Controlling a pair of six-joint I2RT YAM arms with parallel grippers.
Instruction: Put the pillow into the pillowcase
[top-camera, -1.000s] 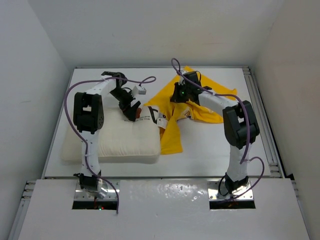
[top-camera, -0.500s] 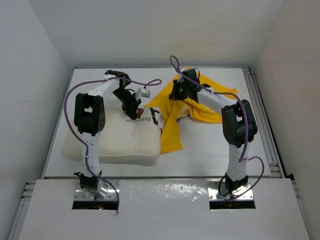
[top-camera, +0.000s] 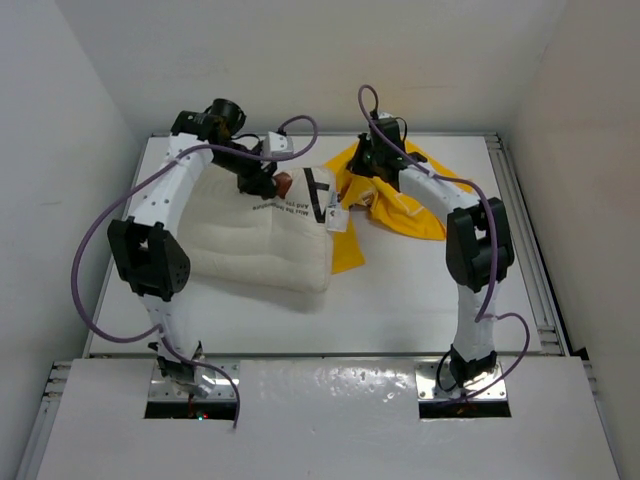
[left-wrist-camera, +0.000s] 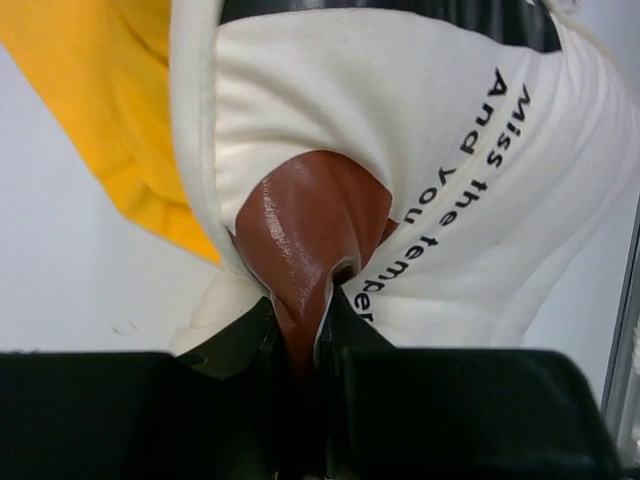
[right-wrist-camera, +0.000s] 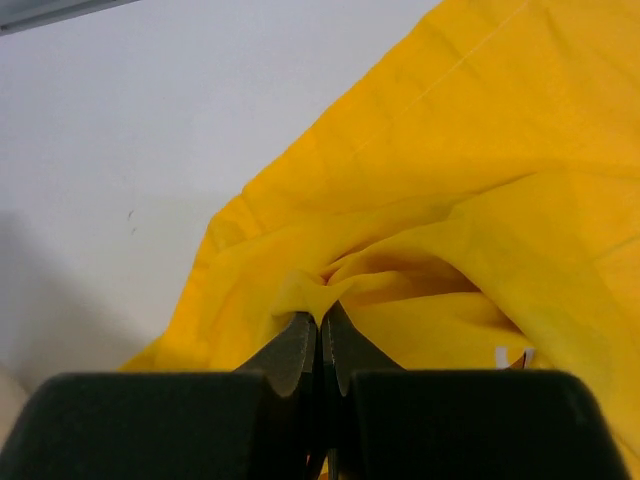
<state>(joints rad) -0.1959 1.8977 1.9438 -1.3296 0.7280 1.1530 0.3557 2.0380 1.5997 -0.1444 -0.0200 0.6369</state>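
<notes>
My left fingers are clamped on a glossy brown patch, pinched into a smooth fold. The patch sits on cream lettered cloth, which is soft, hemmed and printed in black. That cloth is the pillow's own cover, at its far right end. It does not belong to the pillowcase.

The pillow is puffy, cream-white and faintly ridged. It lies on the left half of the white counter, its long axis running left to right and slightly skewed.

My right fingers are pressed together on a thin pucker of the yellow pillowcase. It lies crumpled at the far right, with one flap reaching nearer and touching the pillow's right edge.
</notes>
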